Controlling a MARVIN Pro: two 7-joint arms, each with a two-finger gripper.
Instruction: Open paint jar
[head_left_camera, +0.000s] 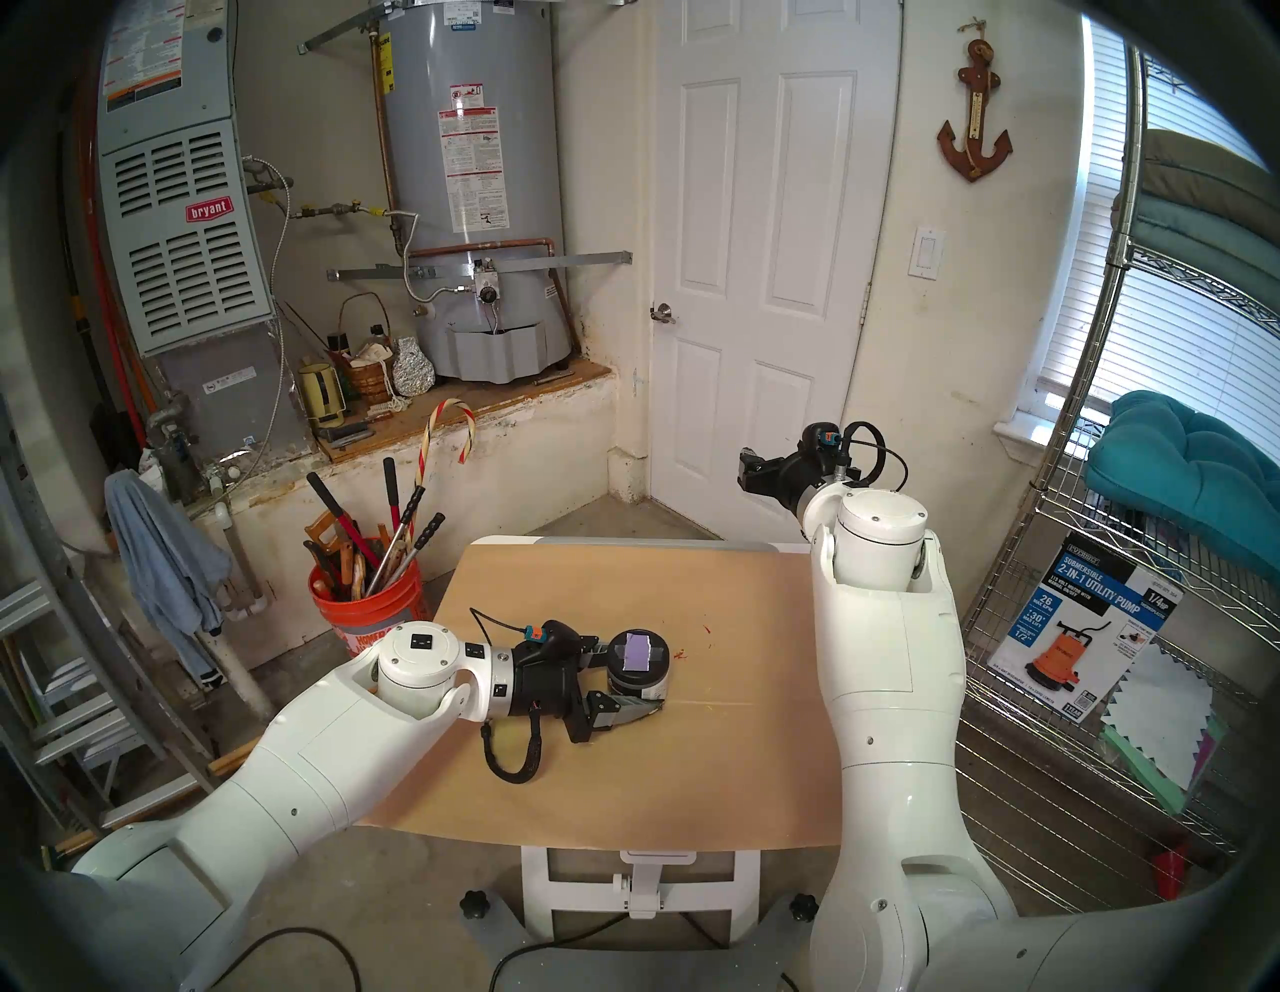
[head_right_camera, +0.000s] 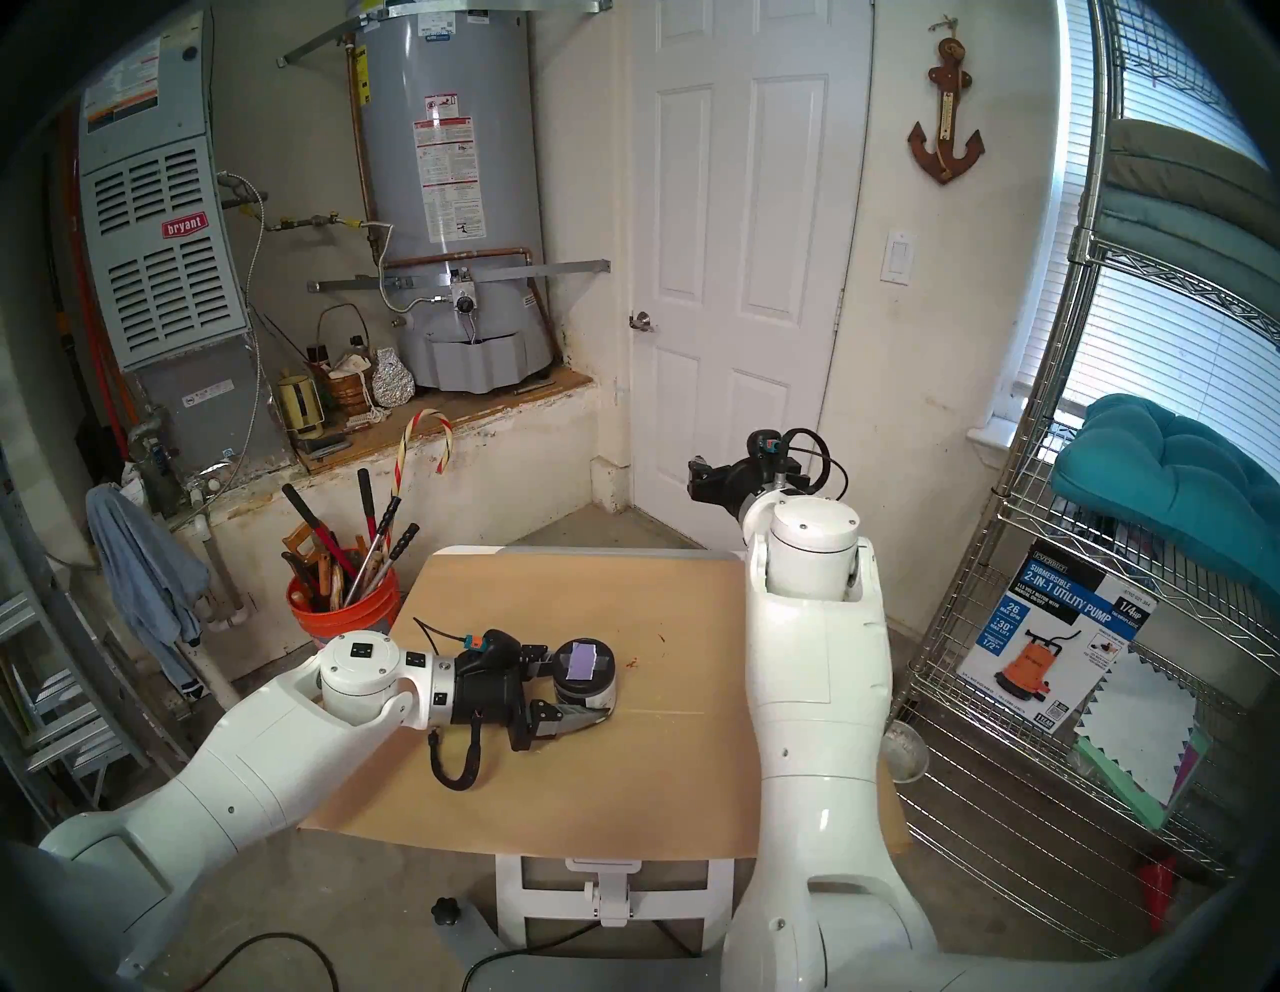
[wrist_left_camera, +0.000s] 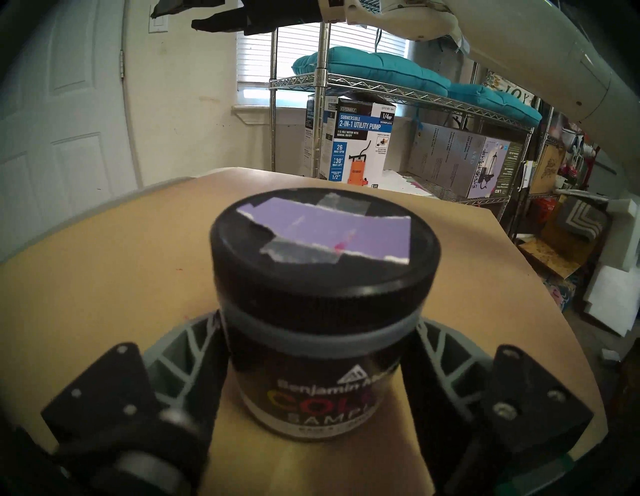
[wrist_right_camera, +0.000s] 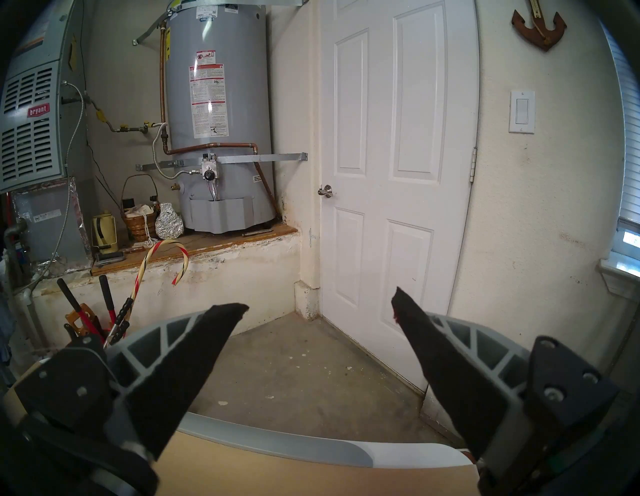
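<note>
The paint jar (head_left_camera: 637, 668) stands upright on the tan table (head_left_camera: 623, 796), left of centre. It has a dark printed label and a black screw lid (wrist_left_camera: 322, 242) with a taped lavender swatch on top. My left gripper (head_left_camera: 634, 684) reaches in from the left, one finger (wrist_left_camera: 194, 339) on each side of the jar body below the lid, pressed against it. The lid sits on the jar. My right gripper (head_left_camera: 744, 467) is open and empty, raised above the table's far right corner and pointing at the door; its wrist view (wrist_right_camera: 318, 301) shows spread fingers.
Small red paint spots (head_left_camera: 679, 652) lie just right of the jar. An orange bucket of tools (head_left_camera: 360, 609) stands off the table's left edge. A wire shelf (head_left_camera: 1108, 623) with boxes and cushions stands to the right. A white door (head_left_camera: 748, 277) is beyond the table.
</note>
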